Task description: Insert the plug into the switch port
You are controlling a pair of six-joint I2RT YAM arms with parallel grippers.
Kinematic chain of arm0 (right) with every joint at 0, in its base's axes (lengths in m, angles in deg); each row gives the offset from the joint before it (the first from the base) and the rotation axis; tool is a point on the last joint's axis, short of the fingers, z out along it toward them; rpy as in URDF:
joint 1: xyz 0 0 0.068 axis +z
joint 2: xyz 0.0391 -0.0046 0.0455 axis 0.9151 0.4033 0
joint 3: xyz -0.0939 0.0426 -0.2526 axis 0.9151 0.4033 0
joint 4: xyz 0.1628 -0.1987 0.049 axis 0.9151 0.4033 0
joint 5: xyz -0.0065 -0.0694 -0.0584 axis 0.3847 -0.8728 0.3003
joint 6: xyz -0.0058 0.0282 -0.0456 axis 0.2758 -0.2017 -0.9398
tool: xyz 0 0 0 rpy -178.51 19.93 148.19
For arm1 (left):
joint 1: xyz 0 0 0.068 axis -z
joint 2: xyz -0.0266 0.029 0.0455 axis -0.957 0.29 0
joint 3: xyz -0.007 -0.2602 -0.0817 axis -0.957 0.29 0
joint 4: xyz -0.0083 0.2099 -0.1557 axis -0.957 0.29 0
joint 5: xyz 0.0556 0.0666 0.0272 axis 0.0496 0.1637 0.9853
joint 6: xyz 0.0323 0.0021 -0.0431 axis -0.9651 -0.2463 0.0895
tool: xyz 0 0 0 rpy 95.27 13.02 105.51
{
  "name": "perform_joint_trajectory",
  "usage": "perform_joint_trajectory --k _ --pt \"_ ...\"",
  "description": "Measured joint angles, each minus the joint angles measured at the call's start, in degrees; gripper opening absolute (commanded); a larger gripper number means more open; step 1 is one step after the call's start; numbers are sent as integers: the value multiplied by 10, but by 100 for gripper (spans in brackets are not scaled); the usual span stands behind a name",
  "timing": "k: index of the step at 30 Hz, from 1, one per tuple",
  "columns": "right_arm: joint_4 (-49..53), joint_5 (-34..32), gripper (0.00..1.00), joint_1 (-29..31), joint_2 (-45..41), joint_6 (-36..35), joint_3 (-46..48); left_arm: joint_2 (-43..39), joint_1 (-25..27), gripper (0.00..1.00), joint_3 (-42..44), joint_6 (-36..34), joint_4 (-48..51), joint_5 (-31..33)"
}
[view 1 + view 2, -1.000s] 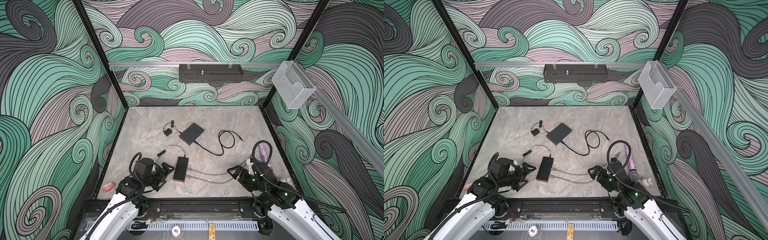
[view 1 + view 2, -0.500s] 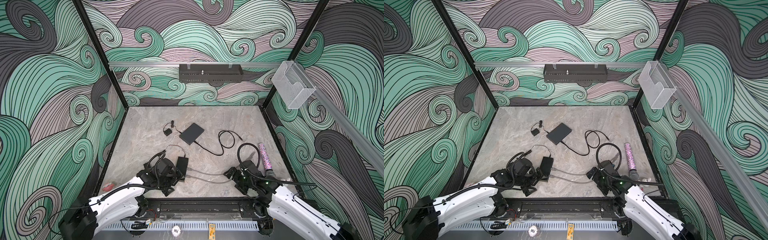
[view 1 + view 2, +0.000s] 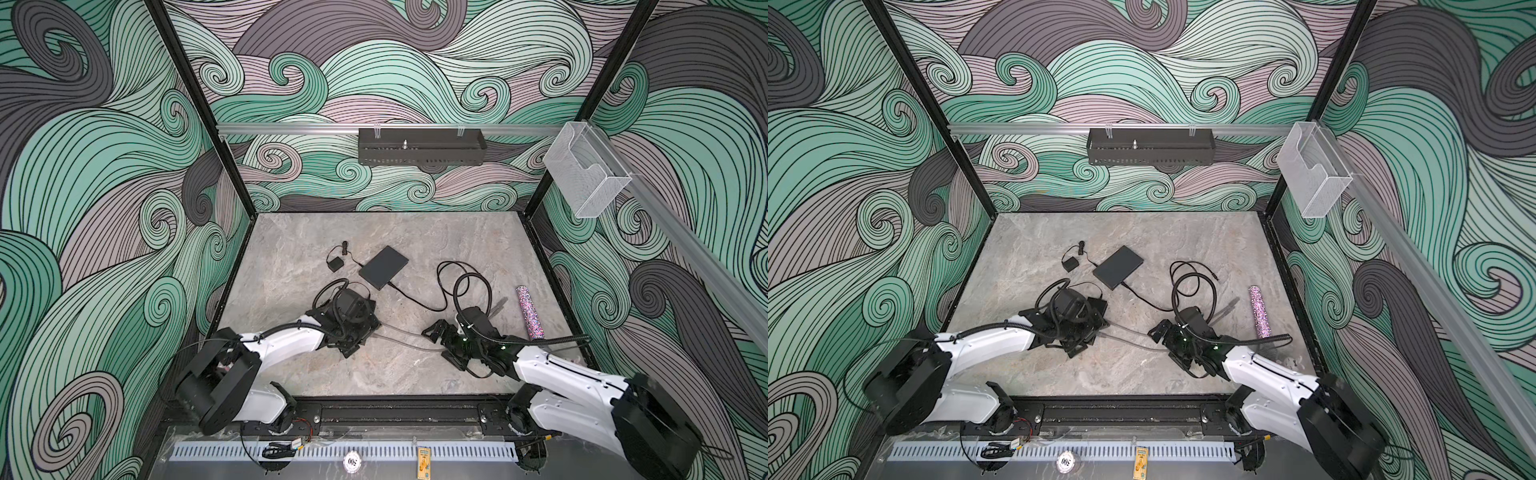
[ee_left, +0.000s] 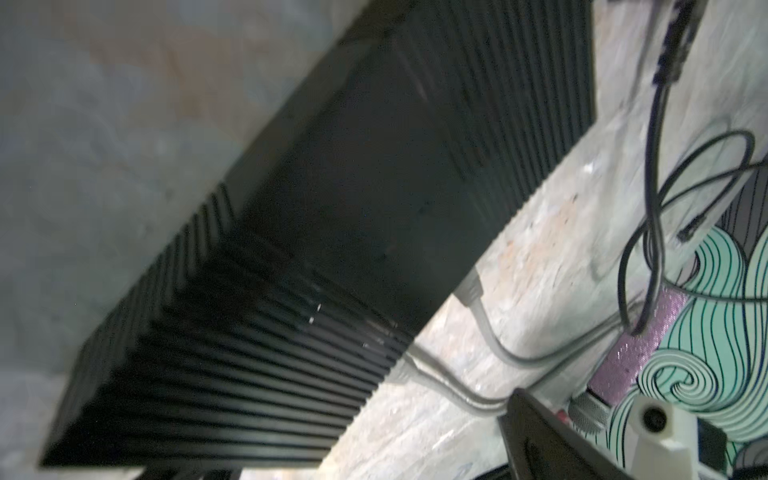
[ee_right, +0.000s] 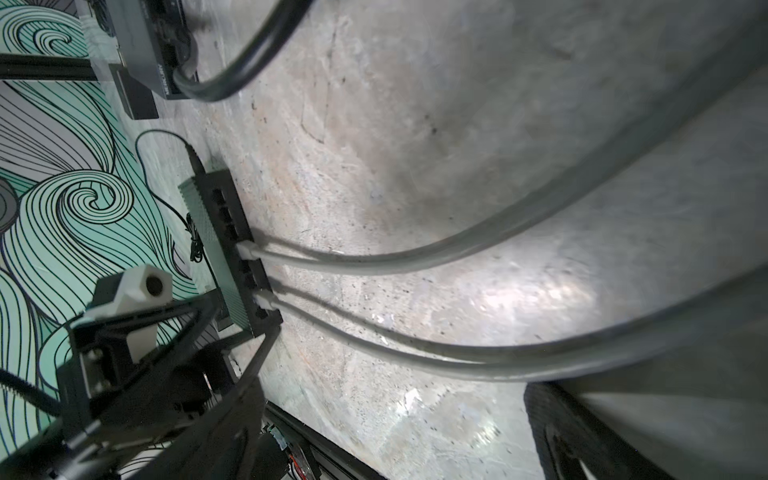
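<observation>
Both top views: found left gripper (image 3: 362, 334) low over table (image 3: 374, 232), front centre-left; right gripper (image 3: 441, 344) opposite, spread wide, pinching nothing.

Left wrist view: noted ribbed black switch (image 4: 332, 249) flat on table (blurred, filling frame).

Right wrist view: found left gripper spread astride near end of switch; contact not discernible. Counted two white plugs (image 5: 249, 249) seated in switch port row (image 5: 224, 212), with grey cables (image 5: 353, 268) trailing between right jaws. Noted black plug (image 5: 194, 160) at far end; seating not discernible.

The switch box (image 4: 311, 232) is blurred (quite badly) and cut off in the left wrist view.
</observation>
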Motion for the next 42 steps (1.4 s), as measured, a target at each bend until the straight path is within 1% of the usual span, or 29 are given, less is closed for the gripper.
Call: perform_joint_trajectory --k 3,5,7,10,13,16,19,22,24,26,27,28,30,32,34,36,38,40,42 --pt "-27 4 99 8 36 0 -15 30 -49 96 -2 -22 -30 -42" --pt "-33 6 99 10 46 -1 -20 33 -68 96 8 -29 -49 -73" --pt "-30 5 99 10 44 -6 -21 28 -74 97 13 -39 -55 -87" --pt "19 -13 99 12 16 -27 -21 5 -73 97 14 -61 -49 -78" --pt "116 -60 99 12 -44 -64 -28 -53 -73 97 22 -89 41 -19" --pt "213 -118 99 4 -126 -110 -50 -144 -74 97 24 -122 136 55" --pt "294 -179 99 -23 -199 -166 -83 -249 -74 96 22 -176 175 116" --pt "350 -257 99 -55 -238 -236 -115 -355 -74 97 30 -260 150 155" --pt "372 -316 99 -71 -250 -285 -129 -423 -74 97 64 -315 92 184" --pt "377 -375 99 -80 -261 -339 -136 -492 -74 99 126 -364 11 227" --pt "375 -397 99 -81 -267 -361 -136 -514 -74 99 151 -382 -20 246" --pt "367 -423 99 -82 -273 -389 -136 -535 -74 99 188 -406 -67 272" --pt "329 -462 99 -83 -285 -450 -130 -550 -79 99 241 -442 -132 308" --pt "221 -495 99 -85 -304 -545 -94 -545 -86 98 274 -482 -186 336" --pt "105 -500 99 -86 -315 -643 -38 -520 -91 99 288 -524 -250 360" --pt "5 -475 99 -88 -316 -739 22 -478 -95 99 285 -562 -305 380" --pt "-80 -433 99 -88 -309 -829 77 -426 -99 99 270 -597 -342 399" --pt "-137 -406 99 -88 -292 -887 106 -381 -103 99 249 -628 -361 410" --pt "-186 -389 99 -90 -272 -931 118 -349 -107 99 234 -652 -379 416"
